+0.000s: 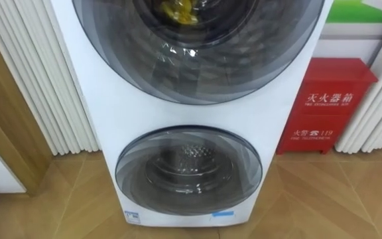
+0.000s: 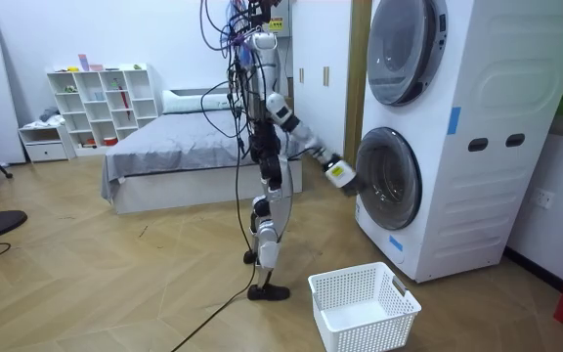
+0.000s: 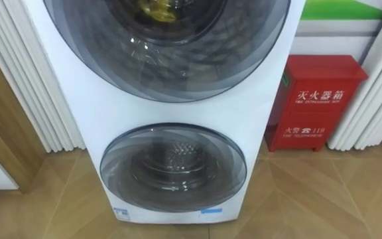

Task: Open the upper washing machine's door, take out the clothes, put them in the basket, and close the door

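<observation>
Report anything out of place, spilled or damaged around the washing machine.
Nothing stands out: upper door and lower door look shut and intact, yellow cloth lies behind the upper one, and the white basket stands upright.

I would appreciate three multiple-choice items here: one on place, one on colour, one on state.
1. Where does the red metal box stand? A: on the floor at the right of the white stacked washing machine. B: on top of it. C: inside a drum.
2. What colour is the item behind the upper round glass door? A: blue. B: yellow. C: black.
3. How is the lower round glass door? A: wide open. B: taken off. C: shut.
Key: 1 A, it stands beside the machine; 2 B, yellow shows through the glass; 3 C, it sits flush in its frame.
</observation>
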You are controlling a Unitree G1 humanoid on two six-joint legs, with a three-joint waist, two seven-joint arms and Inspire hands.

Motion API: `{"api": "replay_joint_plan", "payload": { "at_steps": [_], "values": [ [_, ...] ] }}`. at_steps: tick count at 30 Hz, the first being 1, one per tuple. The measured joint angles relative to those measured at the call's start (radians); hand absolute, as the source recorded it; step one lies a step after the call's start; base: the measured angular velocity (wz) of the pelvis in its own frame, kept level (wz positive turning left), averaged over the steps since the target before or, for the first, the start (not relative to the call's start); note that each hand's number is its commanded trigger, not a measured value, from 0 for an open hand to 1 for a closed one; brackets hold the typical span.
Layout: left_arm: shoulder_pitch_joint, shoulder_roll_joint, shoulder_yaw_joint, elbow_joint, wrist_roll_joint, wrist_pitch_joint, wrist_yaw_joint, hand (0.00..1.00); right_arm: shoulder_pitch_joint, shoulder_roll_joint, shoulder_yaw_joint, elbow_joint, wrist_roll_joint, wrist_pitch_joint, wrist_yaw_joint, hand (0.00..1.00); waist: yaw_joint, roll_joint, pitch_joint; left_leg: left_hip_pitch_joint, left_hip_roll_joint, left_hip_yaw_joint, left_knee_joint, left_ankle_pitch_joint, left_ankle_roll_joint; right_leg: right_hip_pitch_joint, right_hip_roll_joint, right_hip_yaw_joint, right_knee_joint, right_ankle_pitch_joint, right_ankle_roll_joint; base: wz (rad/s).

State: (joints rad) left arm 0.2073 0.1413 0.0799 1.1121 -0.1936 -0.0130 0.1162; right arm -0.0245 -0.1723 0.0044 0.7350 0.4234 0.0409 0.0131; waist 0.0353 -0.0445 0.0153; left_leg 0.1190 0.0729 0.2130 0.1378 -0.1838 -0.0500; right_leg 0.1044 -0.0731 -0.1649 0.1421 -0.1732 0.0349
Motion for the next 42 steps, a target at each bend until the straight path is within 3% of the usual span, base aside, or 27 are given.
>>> {"api": "replay_joint_plan", "payload": {
  "at_steps": [4, 9, 15, 22, 24, 27, 31, 33, 42],
  "values": [
    [0.004, 0.016, 0.025, -0.003, 0.031, 0.014, -0.012, 0.00, -0.086, -0.029, -0.010, -0.076, 0.004, -0.010, -0.049, 0.00, 0.008, -0.022, -0.0080, -0.005, -0.001, -0.002, 0.000, 0.000, 0.000, -0.002, 0.000, -0.001, -0.002, 0.000, 0.000, 0.00],
    [0.004, 0.015, 0.035, -0.014, 0.075, 0.021, -0.017, 0.00, -0.142, -0.074, -0.039, -0.137, 0.046, -0.009, -0.082, 0.00, 0.024, -0.015, -0.0105, -0.013, 0.000, -0.026, -0.001, 0.000, 0.000, -0.002, 0.000, -0.015, 0.012, 0.000, 0.000, 0.07],
    [0.021, 0.018, 0.039, -0.008, 0.091, 0.060, -0.017, 0.00, -0.254, -0.114, -0.067, -0.163, 0.051, -0.008, -0.140, 0.00, 0.032, -0.014, -0.0114, -0.002, 0.001, -0.036, -0.002, 0.000, 0.000, 0.013, 0.000, -0.032, 0.010, 0.000, 0.000, 0.03],
    [0.025, 0.039, 0.048, -0.025, 0.168, 0.102, -0.021, 0.00, -0.349, -0.158, -0.066, -0.227, 0.055, 0.006, -0.189, 0.00, 0.056, -0.037, -0.0119, -0.007, 0.001, -0.054, -0.001, 0.000, 0.000, 0.012, -0.001, -0.055, 0.011, 0.000, 0.000, 0.09],
    [0.030, 0.039, 0.064, -0.032, 0.218, 0.112, -0.021, 0.00, -0.365, -0.159, -0.066, -0.279, 0.053, 0.007, -0.205, 0.00, 0.065, -0.040, -0.0134, -0.007, 0.001, -0.054, 0.000, 0.000, 0.000, 0.016, -0.001, -0.056, 0.013, 0.000, 0.000, -0.03],
    [0.028, 0.039, 0.056, -0.032, 0.255, 0.130, -0.018, 0.00, -0.436, -0.171, -0.063, -0.279, 0.061, 0.007, -0.214, 0.00, 0.070, -0.048, -0.0094, -0.005, 0.001, -0.057, 0.004, 0.000, 0.000, 0.016, -0.001, -0.056, 0.012, 0.000, 0.000, -0.01],
    [0.020, 0.038, 0.053, -0.037, 0.255, 0.139, -0.015, 0.00, -0.495, -0.175, -0.063, -0.287, 0.069, 0.023, -0.222, 0.00, 0.069, -0.064, -0.0177, -0.021, 0.002, -0.064, 0.020, 0.000, 0.000, 0.020, -0.001, -0.061, 0.011, 0.000, 0.000, 0.07],
    [0.015, 0.038, 0.054, -0.037, 0.256, 0.141, -0.015, 0.00, -0.523, -0.175, -0.064, -0.292, 0.059, 0.048, -0.244, 0.00, 0.062, -0.066, -0.0176, -0.031, 0.002, -0.065, 0.027, 0.000, 0.000, 0.013, -0.002, -0.063, 0.012, 0.000, 0.000, 0.05],
    [0.014, 0.038, 0.052, -0.032, 0.254, 0.144, -0.014, 0.00, -0.533, -0.188, -0.066, -0.494, -0.035, 0.059, -0.318, 0.00, 0.050, -0.064, -0.0177, -0.046, 0.002, -0.067, 0.031, 0.001, 0.000, -0.009, -0.002, -0.061, 0.029, 0.000, 0.000, -0.01]
  ]
}}
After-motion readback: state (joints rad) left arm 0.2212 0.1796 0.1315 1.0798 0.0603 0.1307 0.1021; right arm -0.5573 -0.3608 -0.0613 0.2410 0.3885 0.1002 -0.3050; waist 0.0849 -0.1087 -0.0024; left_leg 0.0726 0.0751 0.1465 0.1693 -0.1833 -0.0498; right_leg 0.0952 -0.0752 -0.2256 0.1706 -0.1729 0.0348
